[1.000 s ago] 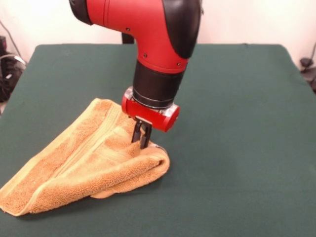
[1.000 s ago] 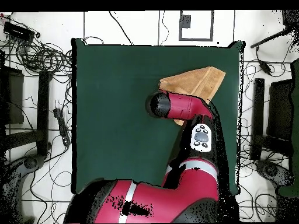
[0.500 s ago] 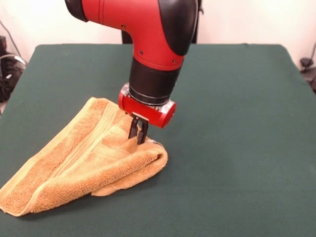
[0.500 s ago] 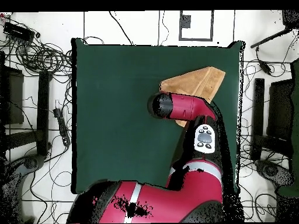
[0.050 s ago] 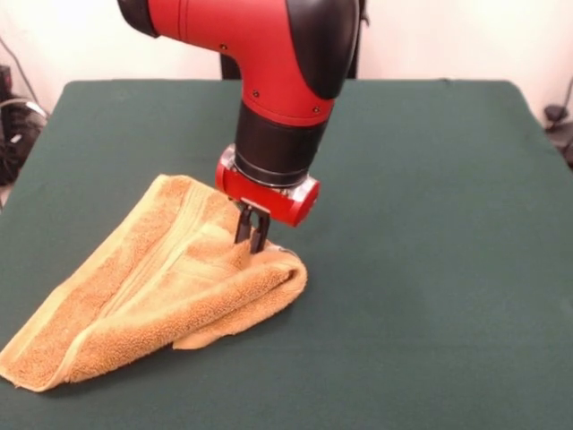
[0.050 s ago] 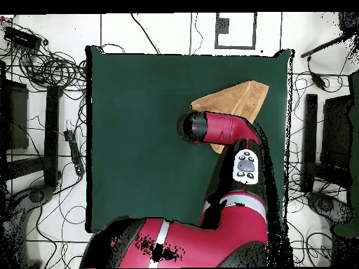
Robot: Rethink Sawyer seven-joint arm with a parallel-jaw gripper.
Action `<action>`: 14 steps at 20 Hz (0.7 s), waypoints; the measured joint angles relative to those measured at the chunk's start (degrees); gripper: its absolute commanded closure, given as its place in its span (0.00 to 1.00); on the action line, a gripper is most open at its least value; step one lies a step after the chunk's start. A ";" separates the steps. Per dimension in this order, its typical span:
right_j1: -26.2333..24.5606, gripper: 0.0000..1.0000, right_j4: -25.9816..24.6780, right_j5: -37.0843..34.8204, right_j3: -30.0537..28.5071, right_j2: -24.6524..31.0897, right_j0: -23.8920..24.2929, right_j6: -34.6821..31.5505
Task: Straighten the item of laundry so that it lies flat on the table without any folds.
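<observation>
- The towel (image 5: 152,287) lies folded over on itself in a rough triangle on the green table (image 5: 430,269), not flat.
- In the front view it sits at about 8 o'clock from the table's middle; its long point reaches toward the 7 o'clock corner of the picture, close to the table's near edge.
- A thick rolled fold forms its 3 o'clock end, and a paler woven band (image 5: 166,255) runs lengthwise along the upper layer.
- A small pale scrap, perhaps a tag, peeps out at the fold just beside the gripper tips; no writing can be read on it.
- The gripper (image 5: 253,240) comes down from the red and black arm (image 5: 277,90) onto the top of that rolled fold.
- Its two dark fingers stand close together with the tips pressed into the cloth, seemingly pinching a bit of the upper layer.
- In the overhead view the towel (image 6: 242,98) shows as an orange wedge at about 2 o'clock on the table (image 6: 140,140), partly covered by the arm (image 6: 217,129); the gripper itself is hidden there.
- No brand name or lettering is legible on the arm; only a small panel of buttons (image 6: 245,165) shows on it from above.
</observation>
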State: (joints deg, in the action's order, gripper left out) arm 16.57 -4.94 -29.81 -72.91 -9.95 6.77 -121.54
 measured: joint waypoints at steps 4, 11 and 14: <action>0.60 1.00 -0.01 -2.95 -0.15 0.22 -0.02 0.00; 1.73 0.00 -0.20 -10.21 -0.47 -0.03 -0.86 0.00; 2.05 0.00 -1.39 -13.79 -0.60 -1.04 -2.19 0.00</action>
State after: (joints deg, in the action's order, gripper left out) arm 18.63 -6.33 -43.60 -73.52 -10.99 4.58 -121.54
